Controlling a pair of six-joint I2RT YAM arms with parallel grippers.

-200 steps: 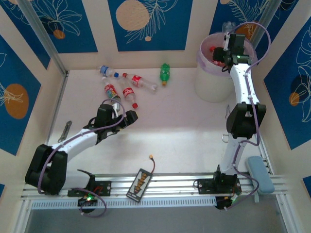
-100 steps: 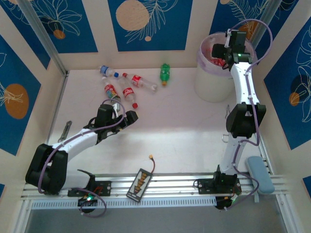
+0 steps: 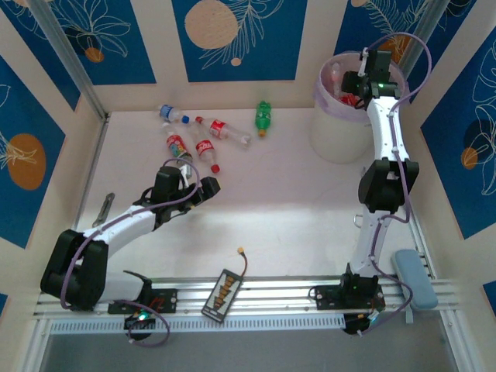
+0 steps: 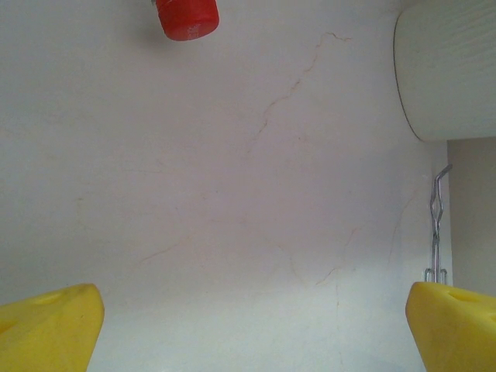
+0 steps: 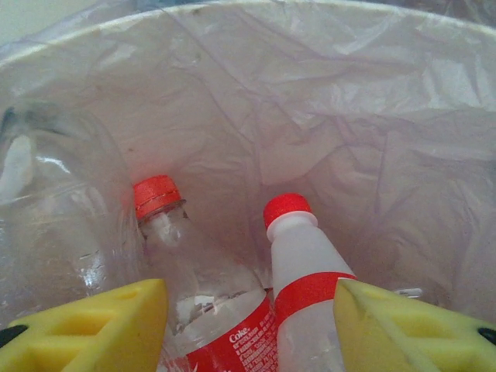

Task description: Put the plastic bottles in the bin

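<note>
Several plastic bottles lie on the table at the back left: a blue-capped one (image 3: 172,114), three with red labels (image 3: 221,129) (image 3: 178,146) (image 3: 206,149), and a green one (image 3: 263,117). My left gripper (image 3: 208,186) (image 4: 256,325) stands open just in front of them, low over bare table, with one red cap (image 4: 186,17) ahead of it. The bin (image 3: 329,132), white with a pale liner (image 5: 325,116), stands at the back right. My right gripper (image 3: 350,84) (image 5: 252,310) hangs over its mouth, fingers apart. Below it in the bin lie a clear Coke bottle (image 5: 201,302) and a white red-banded bottle (image 5: 310,271).
A black device with a cable (image 3: 223,291) lies near the front rail. A metal tool (image 3: 105,209) rests by the left wall and another (image 3: 361,219) (image 4: 438,225) by the right arm. The bin's wall (image 4: 449,70) shows to the left gripper's right.
The right gripper has shifted a little further back over the bin's mouth. The left arm and the bottles on the table have not moved.
</note>
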